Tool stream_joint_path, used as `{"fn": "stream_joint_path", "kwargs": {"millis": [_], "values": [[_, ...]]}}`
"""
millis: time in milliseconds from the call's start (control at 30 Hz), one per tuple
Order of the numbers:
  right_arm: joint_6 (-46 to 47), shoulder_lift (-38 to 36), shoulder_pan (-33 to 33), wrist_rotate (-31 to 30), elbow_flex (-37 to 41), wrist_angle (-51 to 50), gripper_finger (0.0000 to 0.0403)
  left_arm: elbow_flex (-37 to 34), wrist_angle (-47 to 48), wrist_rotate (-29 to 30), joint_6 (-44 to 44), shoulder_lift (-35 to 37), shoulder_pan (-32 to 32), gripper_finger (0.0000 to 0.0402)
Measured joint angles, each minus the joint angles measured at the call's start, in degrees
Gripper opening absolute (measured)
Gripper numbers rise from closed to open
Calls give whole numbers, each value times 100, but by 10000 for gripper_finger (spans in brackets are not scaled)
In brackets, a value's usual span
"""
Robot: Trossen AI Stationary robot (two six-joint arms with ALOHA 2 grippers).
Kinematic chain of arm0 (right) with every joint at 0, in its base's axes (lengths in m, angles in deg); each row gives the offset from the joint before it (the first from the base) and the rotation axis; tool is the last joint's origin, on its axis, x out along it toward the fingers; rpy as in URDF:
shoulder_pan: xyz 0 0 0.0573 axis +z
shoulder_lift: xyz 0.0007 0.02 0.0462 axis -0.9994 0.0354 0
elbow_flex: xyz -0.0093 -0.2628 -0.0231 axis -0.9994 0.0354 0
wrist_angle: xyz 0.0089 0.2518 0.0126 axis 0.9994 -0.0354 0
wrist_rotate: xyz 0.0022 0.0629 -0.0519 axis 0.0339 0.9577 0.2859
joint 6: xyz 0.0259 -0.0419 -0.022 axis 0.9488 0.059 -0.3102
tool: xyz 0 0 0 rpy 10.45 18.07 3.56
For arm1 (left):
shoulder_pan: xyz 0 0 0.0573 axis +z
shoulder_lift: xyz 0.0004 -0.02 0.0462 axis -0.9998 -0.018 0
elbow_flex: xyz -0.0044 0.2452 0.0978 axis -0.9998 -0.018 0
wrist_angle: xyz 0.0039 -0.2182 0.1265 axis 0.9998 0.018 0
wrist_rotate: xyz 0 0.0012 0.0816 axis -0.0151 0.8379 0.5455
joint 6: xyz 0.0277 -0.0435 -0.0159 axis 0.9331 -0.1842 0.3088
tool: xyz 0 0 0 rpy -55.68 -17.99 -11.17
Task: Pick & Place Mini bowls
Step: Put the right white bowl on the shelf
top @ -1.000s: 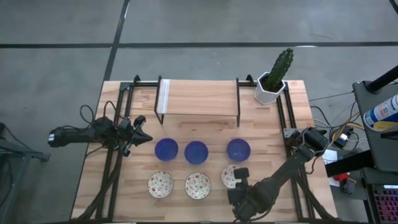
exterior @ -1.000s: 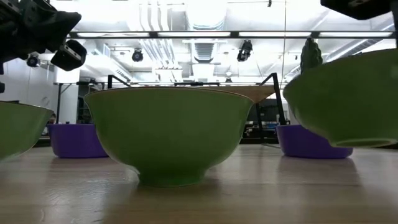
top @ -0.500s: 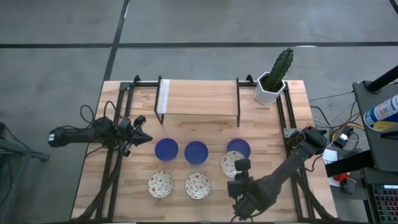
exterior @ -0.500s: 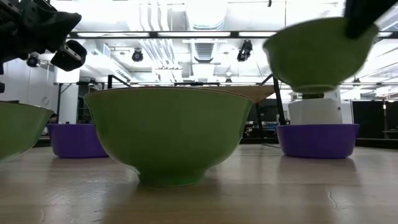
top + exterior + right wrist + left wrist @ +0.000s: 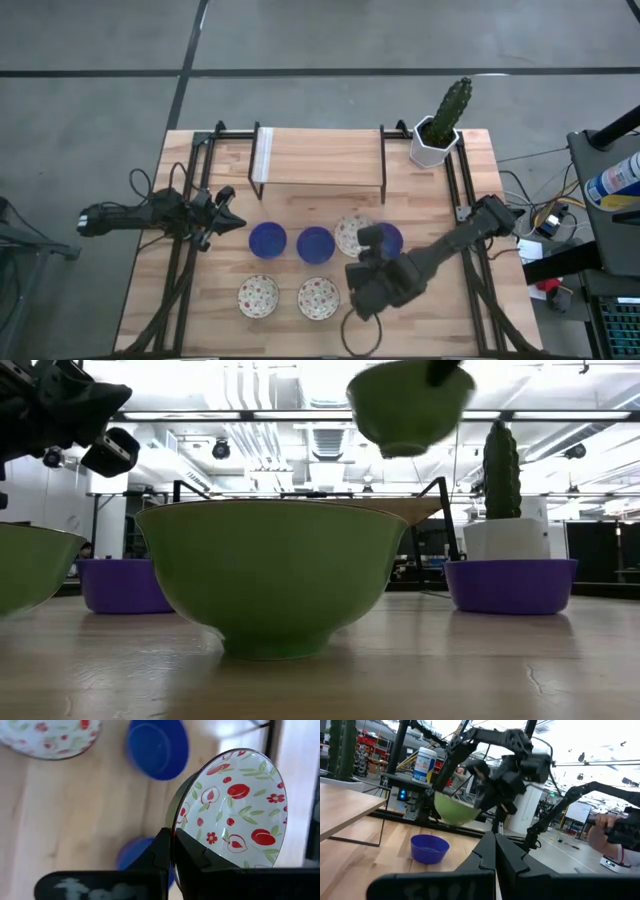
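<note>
The round cobalt-blue mini bowl (image 5: 389, 238) right of centre is half hidden behind the dark right arm (image 5: 440, 255). The green-sided bowl (image 5: 30, 565) is cut off at the low view's left edge.

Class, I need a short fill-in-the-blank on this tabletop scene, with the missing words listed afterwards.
1. The right hand holds a floral bowl by its ____.
2. The held bowl is ____ the table, not resting on it.
3. ____ blue bowls sit on the table.
4. The white pot holds a ____.

Missing words: rim; above; three; cactus
</note>
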Motion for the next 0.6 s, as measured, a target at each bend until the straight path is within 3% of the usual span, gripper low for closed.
{"fn": "stream_joint_path", "kwargs": {"millis": [300, 600], "values": [[-813, -116, -1035, 97, -709, -197, 12, 0, 15, -2, -15, 0, 1, 0], [-1287, -265, -2274, 272, -765, -317, 12, 0, 2, 0, -24, -3, 2, 0]]}}
